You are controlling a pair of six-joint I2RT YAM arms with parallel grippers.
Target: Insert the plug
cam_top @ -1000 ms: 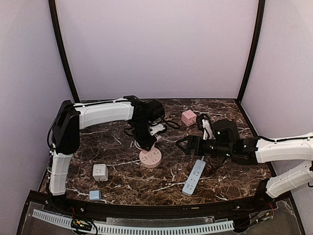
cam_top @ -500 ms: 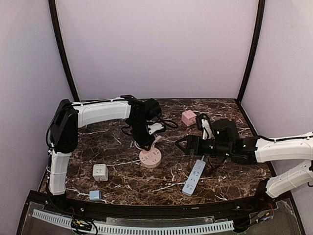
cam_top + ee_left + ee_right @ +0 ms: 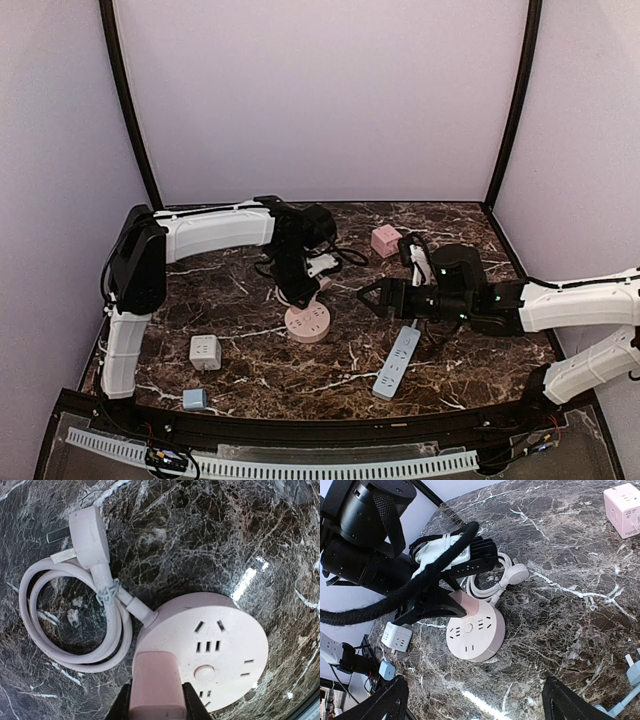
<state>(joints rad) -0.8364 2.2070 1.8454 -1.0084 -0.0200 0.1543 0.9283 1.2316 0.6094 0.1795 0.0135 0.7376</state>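
A pink plug [image 3: 157,685] is clamped between the fingers of my left gripper [image 3: 156,702], which is shut on it. The plug sits over the far rim of the round pink socket hub [image 3: 210,650], beside its centre button. I cannot tell whether its prongs are in the slots. In the top view the left gripper [image 3: 303,292] stands just above the hub [image 3: 308,322]. My right gripper [image 3: 368,293] hangs open to the hub's right, nothing between its fingers. In the right wrist view the plug [image 3: 465,604] meets the hub [image 3: 475,630] at its far edge.
The hub's coiled cord [image 3: 75,630] and its own plug [image 3: 89,535] lie behind it. A pink cube [image 3: 385,240] sits at the back, a white cube [image 3: 205,351] and a small blue cube [image 3: 194,399] at the front left, and a blue power strip [image 3: 397,362] at the front right.
My left gripper came down slightly over the hub, still holding the plug. The right arm stayed where it was.
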